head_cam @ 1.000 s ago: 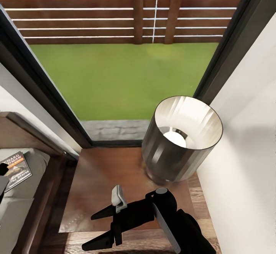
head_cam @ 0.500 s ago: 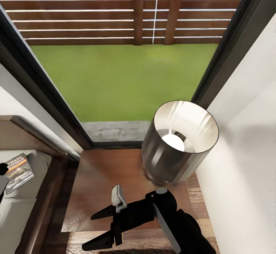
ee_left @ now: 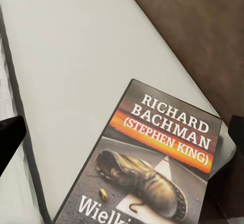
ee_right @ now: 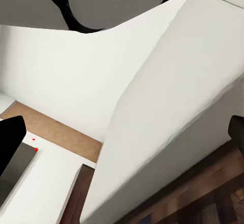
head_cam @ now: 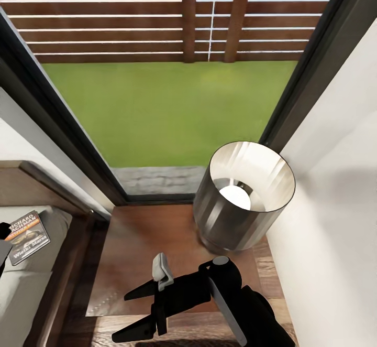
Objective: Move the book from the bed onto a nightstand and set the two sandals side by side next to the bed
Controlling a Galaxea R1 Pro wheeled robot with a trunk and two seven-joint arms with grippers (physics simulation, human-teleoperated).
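The book [head_cam: 26,236] lies flat on the pale mattress of the bed [head_cam: 21,289], close to the headboard. Its dark cover reads "RICHARD BACHMAN" above an orange band and a boot picture [ee_left: 152,168]. My left gripper [ee_left: 122,137] hovers open just over the book, one dark fingertip on each side of it. The nightstand [head_cam: 141,247] stands right of the bed with a black-shaded lamp [head_cam: 241,195] on its far right part. My right gripper [head_cam: 123,315] is open and empty above the nightstand's front edge. The two sandals are out of view.
A tall dark-framed window [head_cam: 47,111] behind the nightstand looks onto grass and a slatted wooden fence. A white wall [head_cam: 330,205] closes the right side, hard against the lamp. The bed's dark wooden side rail [head_cam: 68,279] runs between mattress and nightstand.
The camera has shifted a little, so lamp, nightstand and book sit slightly lower or more to the right in the picture. Both grippers stay as they were.
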